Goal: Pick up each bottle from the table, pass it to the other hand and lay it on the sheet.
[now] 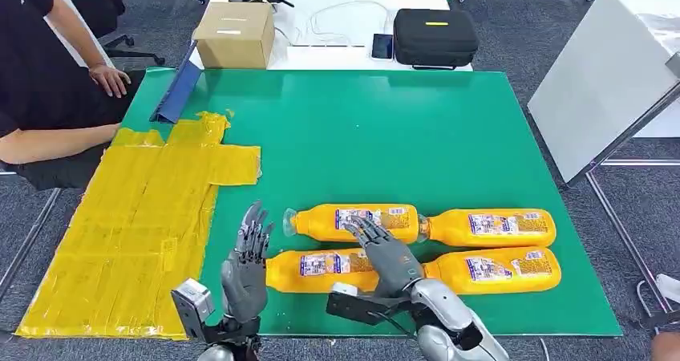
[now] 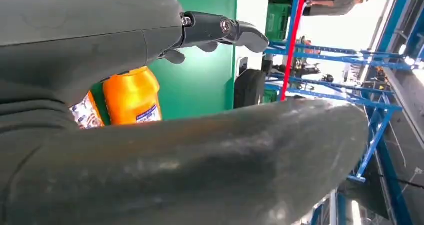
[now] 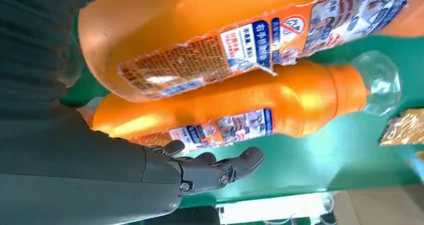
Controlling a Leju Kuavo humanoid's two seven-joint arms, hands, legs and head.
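Observation:
Several orange bottles lie on the green table (image 1: 385, 128) in two rows. My right hand (image 1: 381, 253) is spread over the near left bottle (image 1: 317, 269) and reaches toward the far left bottle (image 1: 353, 221); it holds nothing. In the right wrist view my right hand (image 3: 100, 170) stretches its fingers (image 3: 220, 167) alongside two bottles (image 3: 250, 110), (image 3: 240, 35). My left hand (image 1: 247, 257) stands upright and empty, just left of the bottles and right of the yellow sheet (image 1: 144, 217). In the left wrist view my left hand (image 2: 100, 40) has a bottle (image 2: 131, 96) behind it.
Two more bottles (image 1: 493, 227), (image 1: 493, 270) lie to the right. A person (image 1: 40, 80) sits at the table's far left corner beside a blue strip (image 1: 178, 92). A cardboard box (image 1: 234, 34), a phone (image 1: 382, 46) and a black case (image 1: 435, 37) sit beyond; a white board (image 1: 601, 80) leans right.

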